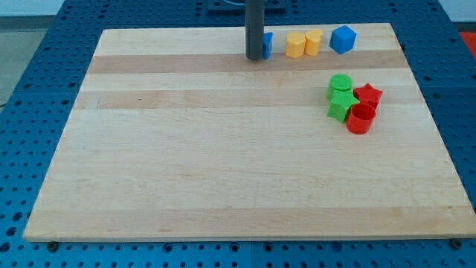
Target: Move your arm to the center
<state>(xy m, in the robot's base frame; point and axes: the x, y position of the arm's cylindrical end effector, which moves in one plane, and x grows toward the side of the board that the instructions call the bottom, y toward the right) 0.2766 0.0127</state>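
Currently my tip (255,57) rests on the wooden board (223,164) near the view's top edge, touching a partly hidden blue block (266,45) on its right. No fingers: bare rod, holding nothing.

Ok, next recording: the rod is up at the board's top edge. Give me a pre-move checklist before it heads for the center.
1. My tip in view: ok, at the view's top, against a partly hidden blue block.
2. Tip already at the center: not ok.
3. Path down to the center free of blocks: ok, bare wood.
4. Yellow blocks and blue cube off the path: ok, to the view's right.
5. Green and red cluster off the path: ok, at right.
6. Blue block touching the rod: cannot tell.
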